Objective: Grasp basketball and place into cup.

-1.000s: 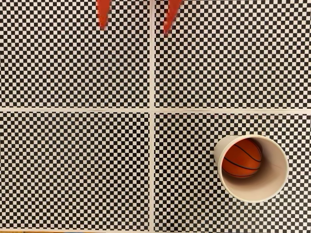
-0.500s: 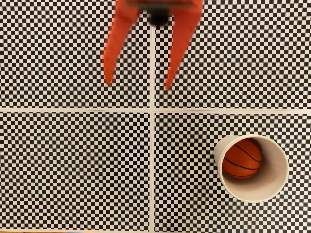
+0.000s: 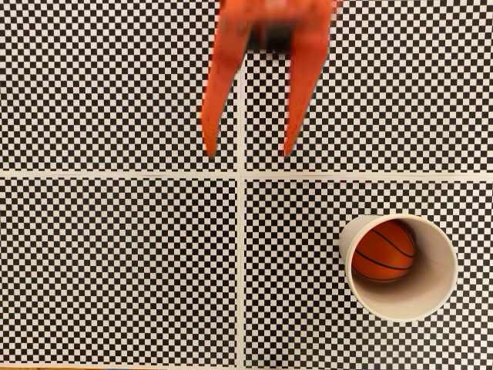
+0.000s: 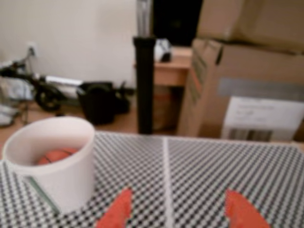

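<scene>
Gripper [image 3: 247, 149] with both orange fingers spread wide and nothing between them, entering the fixed view from the top edge, tips poised over the white seam crossing of the checkerboard mat [image 3: 115, 262]; same two finger tips [image 4: 115, 214] rising from the bottom edge of the wrist view, again apart and empty. Well apart from the tips, toward the lower right of the fixed view, the cup [image 3: 439, 289], upright on the mat, mouth open to the camera. Inside it, the basketball [image 3: 383, 251], lying against the inner wall on the side nearer the arm; in the wrist view, only an orange sliver of the basketball [image 4: 56, 155] showing over the rim of the cup [image 4: 54, 164] at left. Beyond the mat in the wrist view, a dark post [image 4: 144, 85] and cardboard boxes [image 4: 247, 71], blurred. Judged from this layout: grasp and placement both complete, ball resting in its container, fingers released; nothing apparent left of the task beyond parking the arm clear of the mat
</scene>
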Robot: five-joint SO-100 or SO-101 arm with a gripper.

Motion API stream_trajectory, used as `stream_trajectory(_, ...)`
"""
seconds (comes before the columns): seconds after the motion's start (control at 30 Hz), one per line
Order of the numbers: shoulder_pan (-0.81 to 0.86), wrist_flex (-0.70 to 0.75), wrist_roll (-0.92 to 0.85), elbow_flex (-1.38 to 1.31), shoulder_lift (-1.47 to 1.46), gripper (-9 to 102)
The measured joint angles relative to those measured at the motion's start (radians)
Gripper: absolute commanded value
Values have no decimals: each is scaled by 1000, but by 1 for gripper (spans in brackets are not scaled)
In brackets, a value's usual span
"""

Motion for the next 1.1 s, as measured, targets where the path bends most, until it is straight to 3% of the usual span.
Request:
stream_trajectory(0.17,-2,12,6,49,2,16)
stream_trajectory(0.57,29,350,-71,49,2,13)
stream_trajectory(0.8,46,569,-109,49,2,0)
stream_trajectory(1.1,80,701,-115,49,2,0)
